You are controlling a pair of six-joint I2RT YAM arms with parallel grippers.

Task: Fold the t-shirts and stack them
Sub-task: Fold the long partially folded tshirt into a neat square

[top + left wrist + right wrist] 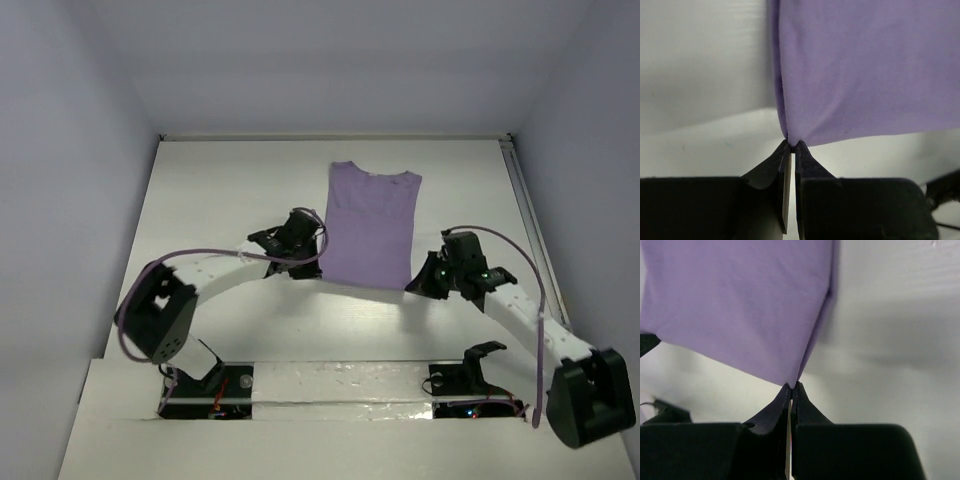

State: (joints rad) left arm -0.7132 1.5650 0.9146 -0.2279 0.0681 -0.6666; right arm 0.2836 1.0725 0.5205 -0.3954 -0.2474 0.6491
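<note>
A lavender t-shirt (pixel 371 222) lies on the white table, folded lengthwise into a narrow strip with its collar at the far end. My left gripper (pixel 322 272) is shut on the shirt's near left corner. In the left wrist view the cloth (pixel 865 70) bunches right at my left gripper's (pixel 792 144) tips. My right gripper (pixel 414 283) is shut on the near right corner. The right wrist view shows the t-shirt (pixel 740 305) pinched to a point between my right gripper's (pixel 792 385) tips. Both near corners look slightly lifted off the table.
White table (pixel 230 190) inside a box with grey walls. A strip of white tape (pixel 340 385) runs along the near edge by the arm bases. Purple cables (pixel 215 252) loop over both arms.
</note>
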